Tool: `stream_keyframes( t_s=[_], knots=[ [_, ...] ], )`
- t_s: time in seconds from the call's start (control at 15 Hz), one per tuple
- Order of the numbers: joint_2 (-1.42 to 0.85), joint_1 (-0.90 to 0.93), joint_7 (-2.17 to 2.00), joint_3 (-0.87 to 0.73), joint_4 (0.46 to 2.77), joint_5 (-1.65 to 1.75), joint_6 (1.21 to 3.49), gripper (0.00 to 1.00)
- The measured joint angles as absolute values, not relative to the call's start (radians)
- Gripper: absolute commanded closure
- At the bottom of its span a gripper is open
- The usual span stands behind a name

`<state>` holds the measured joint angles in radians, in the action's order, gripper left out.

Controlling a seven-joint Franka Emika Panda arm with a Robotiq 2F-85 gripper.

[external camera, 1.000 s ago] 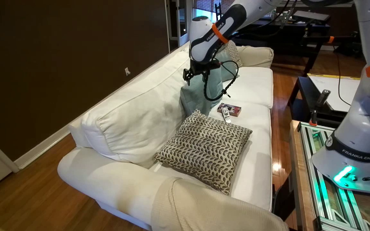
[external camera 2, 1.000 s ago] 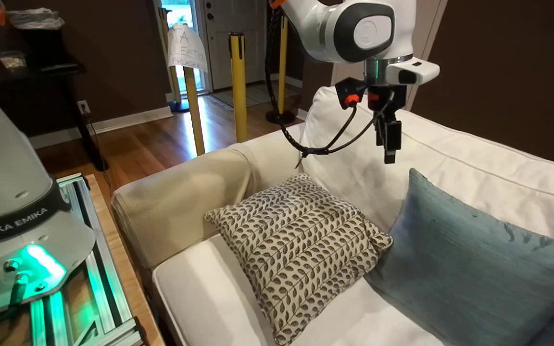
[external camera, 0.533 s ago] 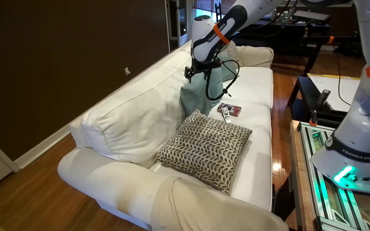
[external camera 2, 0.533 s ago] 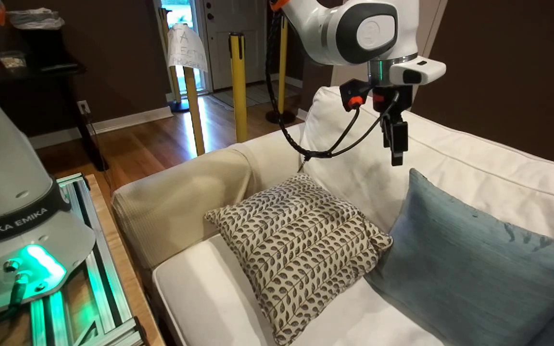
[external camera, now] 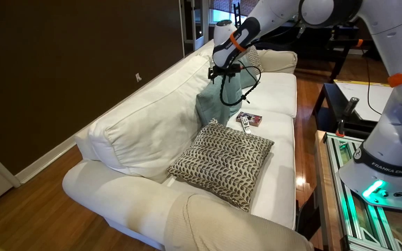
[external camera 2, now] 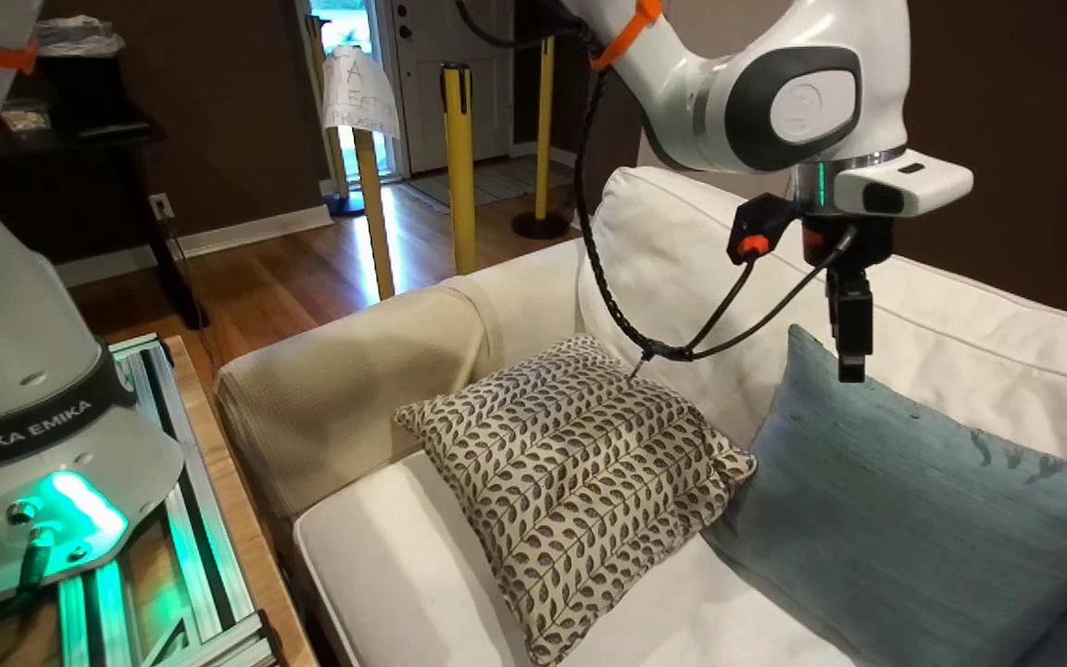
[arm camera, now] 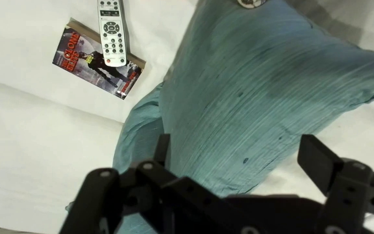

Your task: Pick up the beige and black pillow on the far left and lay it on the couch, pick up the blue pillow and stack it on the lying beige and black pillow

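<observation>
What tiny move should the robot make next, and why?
Probably lower the gripper a little: it hangs open over the blue pillow, and in the wrist view its fingers appear on either side of it. The patterned pillow already lies on the couch, ready to be stacked on.

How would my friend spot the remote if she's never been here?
Find the long white couch, then the beige leaf-patterned pillow lying on its seat. Beside that pillow lies a paperback book. The remote control sits partly on it: slim, whitish, with buttons, unlike the book's picture cover.
</observation>
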<state>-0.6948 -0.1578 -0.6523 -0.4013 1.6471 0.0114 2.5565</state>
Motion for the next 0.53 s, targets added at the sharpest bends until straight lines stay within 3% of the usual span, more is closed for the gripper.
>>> stream_keyframes(
  t_s=[0.53],
  knots=[
    [-0.918,-0.244,-0.667,-0.385,1.360,-0.048,2.498,0.00]
  ],
)
